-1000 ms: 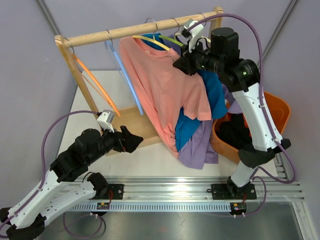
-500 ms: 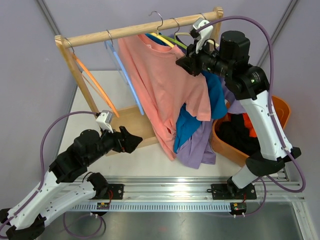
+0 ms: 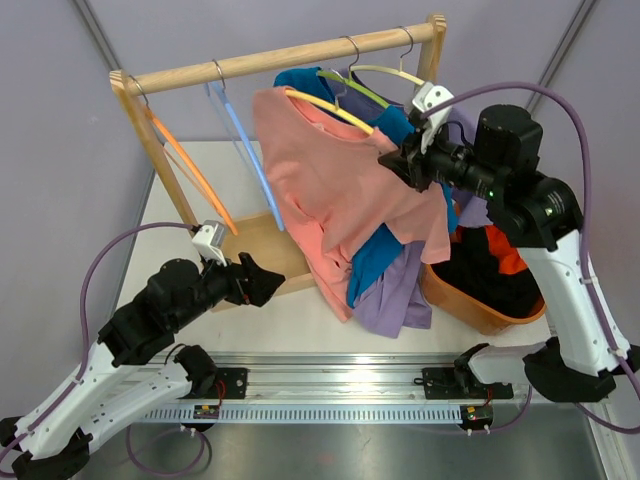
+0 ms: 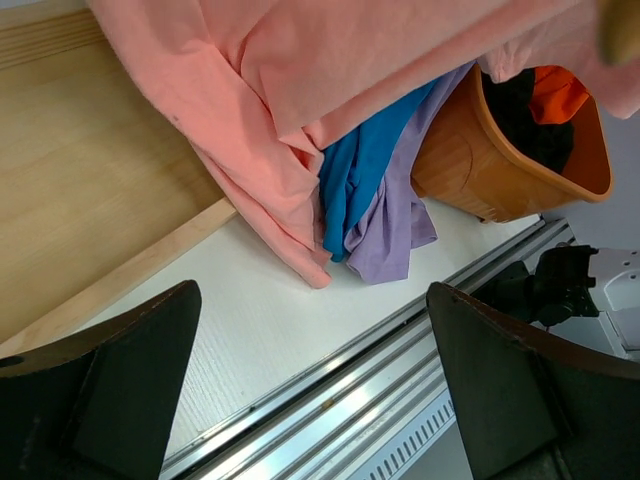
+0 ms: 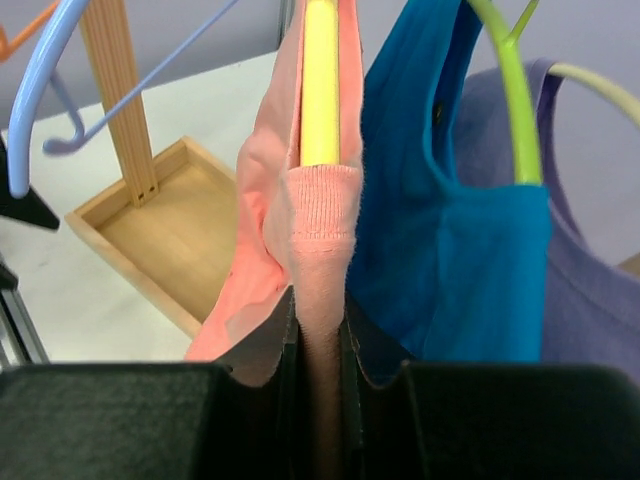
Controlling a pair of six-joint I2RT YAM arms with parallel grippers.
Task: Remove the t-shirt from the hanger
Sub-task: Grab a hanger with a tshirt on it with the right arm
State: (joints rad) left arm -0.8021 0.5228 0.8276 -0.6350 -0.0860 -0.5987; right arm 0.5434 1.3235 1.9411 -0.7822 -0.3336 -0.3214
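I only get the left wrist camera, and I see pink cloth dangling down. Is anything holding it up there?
Observer: Yes. The right gripper is shut on the pink t-shirt, pinching its shoulder.
Operator: What's it hanging on?
Observer: A yellow hanger runs inside the neck, just above the pinch.
Operator: Any hangers with nothing on them?
Observer: Two: an orange hanger and a light blue hanger hang bare from the wooden rail.
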